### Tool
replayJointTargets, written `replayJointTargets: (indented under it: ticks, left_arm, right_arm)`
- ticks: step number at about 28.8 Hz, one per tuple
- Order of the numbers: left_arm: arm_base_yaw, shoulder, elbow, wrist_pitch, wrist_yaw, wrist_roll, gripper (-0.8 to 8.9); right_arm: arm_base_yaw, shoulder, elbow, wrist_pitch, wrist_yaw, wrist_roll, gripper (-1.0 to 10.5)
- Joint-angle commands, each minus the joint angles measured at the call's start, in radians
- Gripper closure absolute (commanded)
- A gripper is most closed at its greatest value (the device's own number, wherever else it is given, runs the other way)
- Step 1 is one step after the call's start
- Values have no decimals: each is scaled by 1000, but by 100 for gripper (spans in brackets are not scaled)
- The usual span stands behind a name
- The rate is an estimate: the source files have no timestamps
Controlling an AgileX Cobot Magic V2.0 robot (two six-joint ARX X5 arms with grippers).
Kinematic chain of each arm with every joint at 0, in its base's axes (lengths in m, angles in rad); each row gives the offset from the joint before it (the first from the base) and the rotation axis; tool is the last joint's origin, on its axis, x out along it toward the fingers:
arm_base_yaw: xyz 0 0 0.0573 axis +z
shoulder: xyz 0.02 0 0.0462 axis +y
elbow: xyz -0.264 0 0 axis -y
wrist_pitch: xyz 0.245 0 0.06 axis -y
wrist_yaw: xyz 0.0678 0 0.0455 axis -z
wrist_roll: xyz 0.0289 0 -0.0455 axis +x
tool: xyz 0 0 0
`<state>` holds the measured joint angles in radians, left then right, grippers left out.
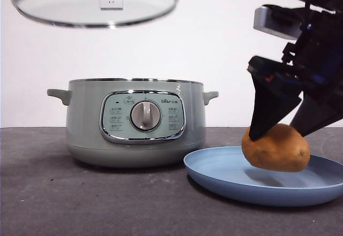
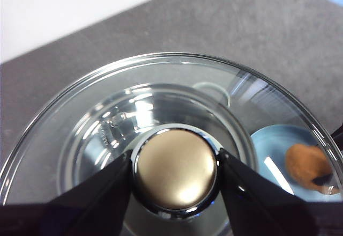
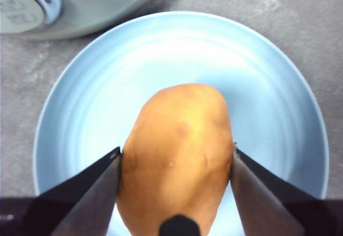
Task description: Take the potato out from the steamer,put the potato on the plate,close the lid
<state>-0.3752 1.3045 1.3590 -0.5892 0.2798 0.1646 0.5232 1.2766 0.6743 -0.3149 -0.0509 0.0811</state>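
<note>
As the potato nears its resting place, the parts read near to far:
Plate (image 1: 225, 178): lower right of the front view, bare rim toward the camera.
Potato (image 1: 275, 148): just above the plate's middle, seemingly not yet set down.
Right gripper (image 1: 278, 126): jaws clamped on the potato's flanks (release looks next).
Steamer (image 1: 134, 123): centre-left, behind the plate, mouth uncovered.
Lid (image 1: 95, 2): upper left, kept high so the pot stays clear.
Left gripper (image 2: 175, 166): jaws pinched on the lid's knob.

Bare test bench: grey tabletop (image 1: 64, 193), blank white wall (image 1: 214, 43)
</note>
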Motion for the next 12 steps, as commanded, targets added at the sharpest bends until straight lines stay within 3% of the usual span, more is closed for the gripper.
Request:
replayJointTargets:
  ticks: [1,12]
  left_arm:
    - [-9,41,4,73,9,28,822]
    - [-13,195,4,193,10,51,822]
  right_arm:
    - [1,11,-12,23,1,11,960]
    - [1,98,-12,29,1,8,960]
